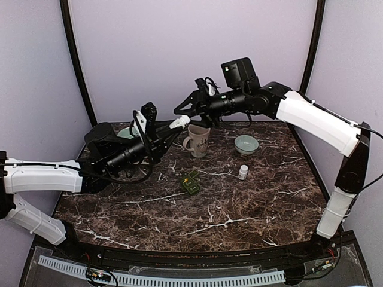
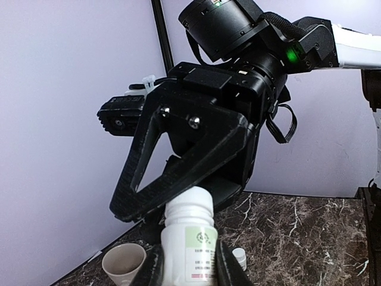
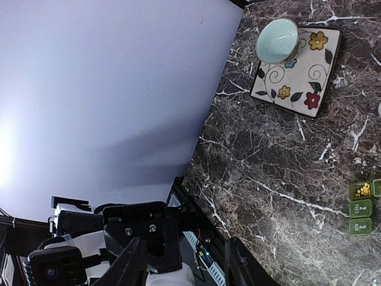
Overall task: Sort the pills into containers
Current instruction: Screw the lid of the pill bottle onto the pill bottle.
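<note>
White arm links [image 1: 314, 122], black right claw [image 3: 186, 265], looped cables [image 2: 294, 122], green light [image 2: 292, 55]

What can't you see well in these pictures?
- Pills inside the bottle: left wrist view, its white wall hides them.
- Bottle label: left wrist view, print too blurred to read.
- Pill box: right wrist view, cut off by the right edge; top view, too small to count pills.
- Left bowl: top view, mostly behind the left arm.
</note>
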`<state>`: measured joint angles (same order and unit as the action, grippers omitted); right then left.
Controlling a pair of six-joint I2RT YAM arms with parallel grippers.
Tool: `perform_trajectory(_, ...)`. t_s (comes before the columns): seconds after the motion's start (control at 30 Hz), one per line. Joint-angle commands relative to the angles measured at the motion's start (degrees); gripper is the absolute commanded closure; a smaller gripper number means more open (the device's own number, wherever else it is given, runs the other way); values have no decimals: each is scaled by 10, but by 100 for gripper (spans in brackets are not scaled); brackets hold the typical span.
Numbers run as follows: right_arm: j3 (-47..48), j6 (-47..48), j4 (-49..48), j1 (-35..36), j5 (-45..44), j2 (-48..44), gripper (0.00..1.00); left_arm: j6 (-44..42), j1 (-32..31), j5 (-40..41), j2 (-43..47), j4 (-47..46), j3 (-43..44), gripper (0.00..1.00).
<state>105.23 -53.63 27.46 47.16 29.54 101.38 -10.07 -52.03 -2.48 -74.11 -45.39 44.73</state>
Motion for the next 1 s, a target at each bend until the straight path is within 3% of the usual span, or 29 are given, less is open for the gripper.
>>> perform_trajectory(0.0,-20,21,-5,-5,-15,-32,54,9,2,2,31,-6,3,98)
perform_trajectory(0.57,-59,73,-58,-37,-16,-75,47,43,1,-9,82,94,7,98)
perform_trajectory(0.8,-93,195,-75,-44,-27,-106,47,86,2,-40,90,172,38,98)
perform_trajectory(0.97,-146,296,-93,-45,-32,-150,49,153,27,-121,73,225,81,98)
